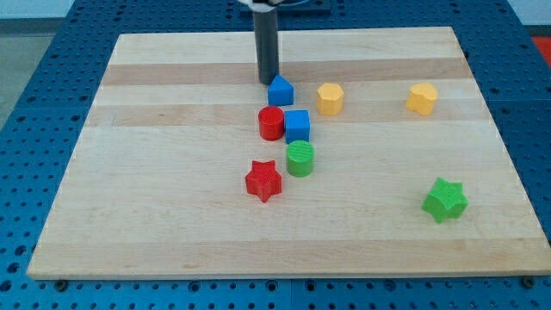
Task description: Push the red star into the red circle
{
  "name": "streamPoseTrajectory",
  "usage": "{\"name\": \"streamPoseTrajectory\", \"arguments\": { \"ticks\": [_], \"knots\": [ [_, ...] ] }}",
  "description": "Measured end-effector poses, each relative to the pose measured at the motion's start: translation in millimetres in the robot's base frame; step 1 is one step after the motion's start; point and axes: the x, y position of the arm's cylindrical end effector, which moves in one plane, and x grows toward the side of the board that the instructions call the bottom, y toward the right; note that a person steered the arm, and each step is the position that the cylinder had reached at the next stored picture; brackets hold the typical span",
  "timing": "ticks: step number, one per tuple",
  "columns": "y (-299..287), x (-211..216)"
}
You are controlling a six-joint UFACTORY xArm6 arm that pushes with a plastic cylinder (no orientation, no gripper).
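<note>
The red star [263, 181] lies a little below the middle of the wooden board. The red circle [271, 123], a short red cylinder, stands above it, touching a blue cube [297, 126] on its right. My tip [268, 81] is at the view's top centre, just up and left of a blue triangular block [280, 90], close to touching it. The tip is well above the red star and above the red circle.
A green cylinder [300, 159] stands right of the red star, below the blue cube. A yellow hexagonal block and a yellow heart sit to the right. A green star [445, 200] lies at the lower right. The board's edge [284, 275] borders a blue pegboard.
</note>
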Motion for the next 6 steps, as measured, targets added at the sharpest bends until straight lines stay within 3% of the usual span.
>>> {"name": "streamPoseTrajectory", "arguments": {
  "ticks": [1,2,3,4,5,6],
  "knots": [
    [-8.1,-11.7],
    [-61.8,53.7],
    [-100.3,149.0],
    [-95.5,241.6],
    [-56.7,253.9],
    [-44.9,223.2]
  ]
}}
